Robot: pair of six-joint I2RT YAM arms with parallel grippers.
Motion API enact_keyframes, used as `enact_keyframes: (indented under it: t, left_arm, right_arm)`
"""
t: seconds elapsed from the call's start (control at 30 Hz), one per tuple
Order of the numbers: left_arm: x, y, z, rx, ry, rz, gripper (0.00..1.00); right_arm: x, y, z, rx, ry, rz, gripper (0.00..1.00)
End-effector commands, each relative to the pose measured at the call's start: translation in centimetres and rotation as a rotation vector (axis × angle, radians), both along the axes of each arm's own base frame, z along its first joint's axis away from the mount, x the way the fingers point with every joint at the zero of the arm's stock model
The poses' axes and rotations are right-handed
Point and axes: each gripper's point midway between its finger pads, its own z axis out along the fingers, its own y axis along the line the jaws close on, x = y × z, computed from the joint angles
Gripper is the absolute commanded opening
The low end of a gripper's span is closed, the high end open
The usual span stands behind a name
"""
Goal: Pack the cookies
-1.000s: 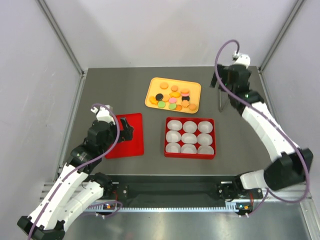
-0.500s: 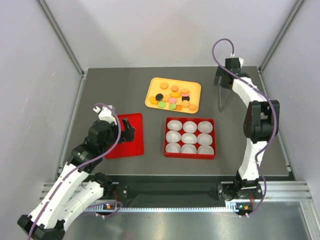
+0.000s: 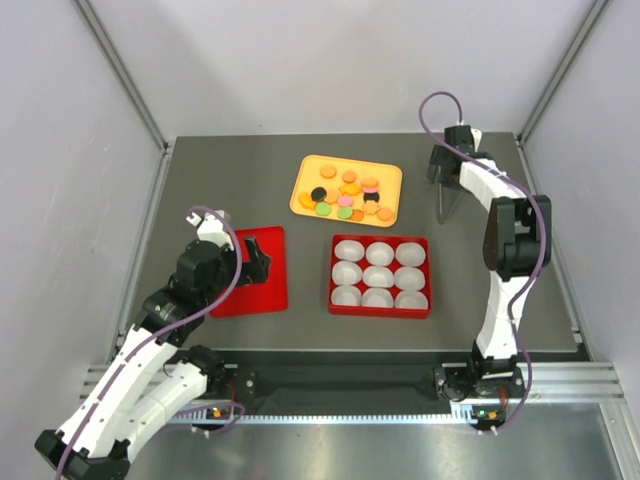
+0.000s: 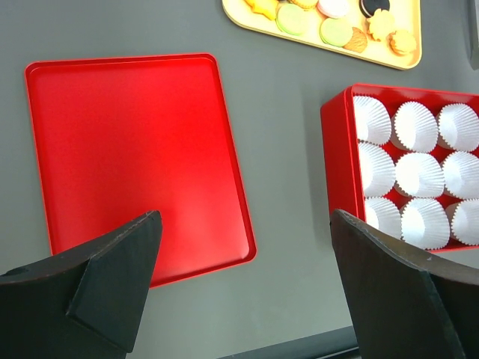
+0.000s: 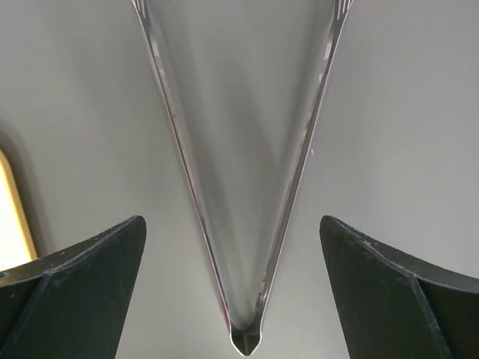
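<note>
Currently, cookies (image 3: 345,197): heaped on yellow tray (image 3: 305,175), far side of bench (image 3: 250,170); none in red box (image 3: 380,238).
Right hand (image 5: 232,224): fingers apart, straddling what I take for metal tongs (image 5: 245,340).
Left hand (image 4: 245,215): apart, empty, over red lid (image 4: 127,149).
I'd descend squarely and close mid-length across both tong arms.

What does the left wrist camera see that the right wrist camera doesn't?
Only the left wrist view shows the flat red tray, the red box of white paper cups, and some cookies. Only the right wrist view shows both arms of the shiny metal tongs, seen under the open right gripper. Both show the grey table and a bit of the yellow tray. The left gripper is open too.
</note>
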Motion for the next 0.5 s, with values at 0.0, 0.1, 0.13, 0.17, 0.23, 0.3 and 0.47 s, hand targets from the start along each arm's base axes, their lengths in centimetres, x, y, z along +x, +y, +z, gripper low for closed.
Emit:
enact_keyframes:
  t: [0.0, 0.1, 0.13, 0.17, 0.23, 0.3, 0.47]
  left_arm:
    - [0.4, -0.1, 0.8, -0.009, -0.033, -0.005, 0.99]
    - [0.4, -0.2, 0.8, -0.007, -0.032, -0.005, 0.99]
    - [0.4, -0.1, 0.7, -0.005, -0.029, -0.005, 0.99]
    - [0.4, -0.2, 0.7, -0.006, -0.027, -0.006, 0.99]
    - [0.4, -0.2, 0.6, -0.004, -0.024, -0.006, 0.99]
    - [0.5, -0.2, 0.5, -0.004, -0.021, -0.008, 0.99]
    - [0.5, -0.3, 0.4, -0.003, -0.018, -0.007, 0.99]
  right_arm:
    - [0.7, -0.1, -1.2, -0.024, -0.004, 0.003, 1.0]
    - [0.8, -0.3, -2.4, -0.013, 0.013, 0.006, 1.0]
    - [0.8, -0.4, -2.6, -0.007, 0.017, 0.007, 1.0]
    - [0.9, -0.5, -2.8, 0.012, 0.018, 0.014, 1.0]
    - [0.8, -0.8, -3.1, 0.029, 0.023, 0.013, 1.0]
    - [0.9, -1.0, -3.9, 0.056, 0.038, 0.034, 0.99]
    - [0.7, -1.3, -4.7, 0.045, 0.079, 0.043, 0.97]
